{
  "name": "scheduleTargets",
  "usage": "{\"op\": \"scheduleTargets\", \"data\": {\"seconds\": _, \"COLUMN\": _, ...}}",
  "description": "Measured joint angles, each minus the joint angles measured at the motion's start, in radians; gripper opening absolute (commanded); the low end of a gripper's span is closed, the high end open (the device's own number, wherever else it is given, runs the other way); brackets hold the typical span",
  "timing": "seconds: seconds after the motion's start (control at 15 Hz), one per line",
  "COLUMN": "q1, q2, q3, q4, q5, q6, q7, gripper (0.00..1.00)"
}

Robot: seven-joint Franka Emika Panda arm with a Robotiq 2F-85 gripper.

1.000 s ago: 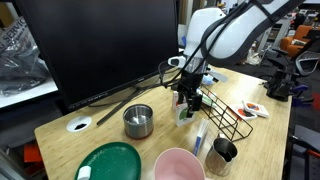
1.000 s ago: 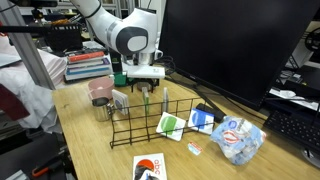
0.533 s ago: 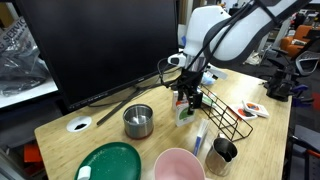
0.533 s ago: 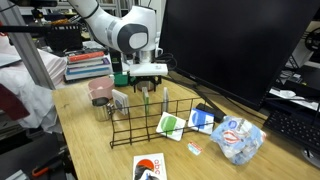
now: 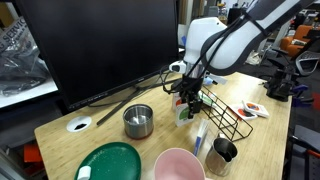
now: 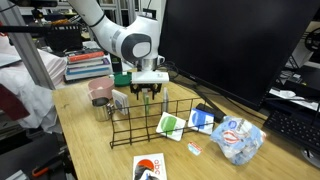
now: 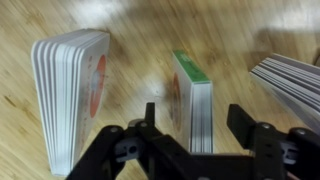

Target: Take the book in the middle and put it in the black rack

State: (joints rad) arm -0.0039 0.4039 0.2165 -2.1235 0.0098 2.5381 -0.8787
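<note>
Overall: the Robotiq gripper (image 7: 195, 125) hangs low over a light wooden table (image 7: 130, 30), its jaws spread around the small white upright booklet with a green patch (image 7: 190, 100).
Booklet and gripper: in the wrist view the booklet stands between the two black fingers (image 7: 150, 118). The left finger is just beside its cover, and a clear gap shows on the right.
Grip: the jaws are apart and not pinching; whether the left finger touches the cover cannot be told.
Booklet's place: it is the middle one of three in a row, centre of the wrist frame. In an exterior view it shows as a pale sliver (image 5: 183, 114) right under the gripper, near the frame's centre.
Booklet's axis: it stands on edge, its thin top edge running from upper to lower frame, the green end toward the top.
Neighbours: a white booklet with an orange-red mark (image 7: 70, 90) stands at the left. Another booklet (image 7: 290, 80) leans in at the right.
Rack: the long black thin-wire rack (image 5: 230, 120) lies just to the right of the gripper in an exterior view.
Nearby: a steel cup (image 5: 138, 120) stands to the left of the gripper in the frame.
Hidden or unclear: the right booklet is cut off by the frame edge. The booklet's lower end is covered by the gripper body. The wrist picture is soft, so cover print cannot be read.
</note>
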Motion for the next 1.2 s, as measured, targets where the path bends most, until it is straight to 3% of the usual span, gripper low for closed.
{"op": "scheduleTargets", "data": {"seconds": 0.33, "q1": -0.001, "q2": 0.002, "q3": -0.001, "q4": 0.017, "q5": 0.001, "q6": 0.003, "q7": 0.001, "gripper": 0.1}}
{"op": "scheduleTargets", "data": {"seconds": 0.53, "q1": -0.001, "q2": -0.002, "q3": 0.001, "q4": 0.02, "q5": 0.008, "q6": 0.003, "q7": 0.001, "gripper": 0.0}}
{"op": "scheduleTargets", "data": {"seconds": 0.93, "q1": 0.0, "q2": -0.011, "q3": 0.024, "q4": 0.021, "q5": 0.03, "q6": 0.003, "q7": -0.003, "gripper": 0.04}}
{"op": "scheduleTargets", "data": {"seconds": 1.2, "q1": 0.0, "q2": -0.081, "q3": 0.07, "q4": -0.001, "q5": 0.088, "q6": 0.002, "q7": -0.015, "gripper": 0.04}}
